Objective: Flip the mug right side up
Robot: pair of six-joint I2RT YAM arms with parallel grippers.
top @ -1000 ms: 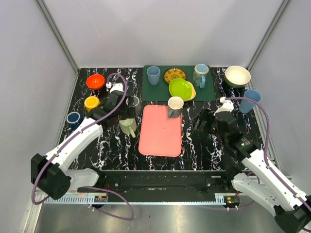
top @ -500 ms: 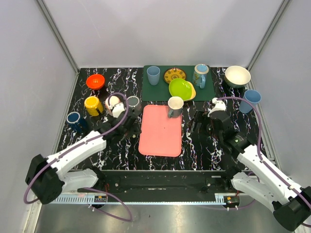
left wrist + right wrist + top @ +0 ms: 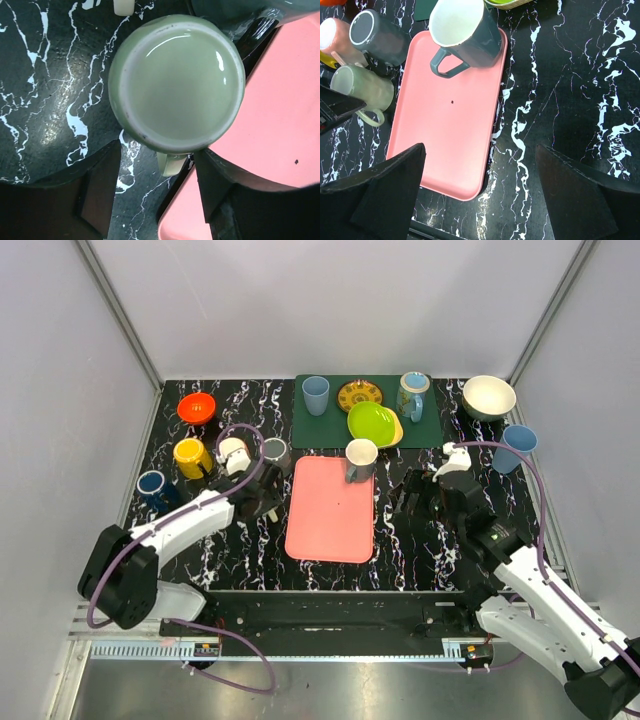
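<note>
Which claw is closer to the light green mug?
Left. The left claw hangs open right over the light green mug, which is upside down beside the pink tray. The right claw is away on the tray's other side.

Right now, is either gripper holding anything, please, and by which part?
Nothing is held. The left gripper is open beside the green mug; the right gripper is open and empty.

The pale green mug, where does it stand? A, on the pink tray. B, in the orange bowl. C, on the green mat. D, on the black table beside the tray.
D: the pale green mug stands on the black table, just off the pink tray's edge.
</note>
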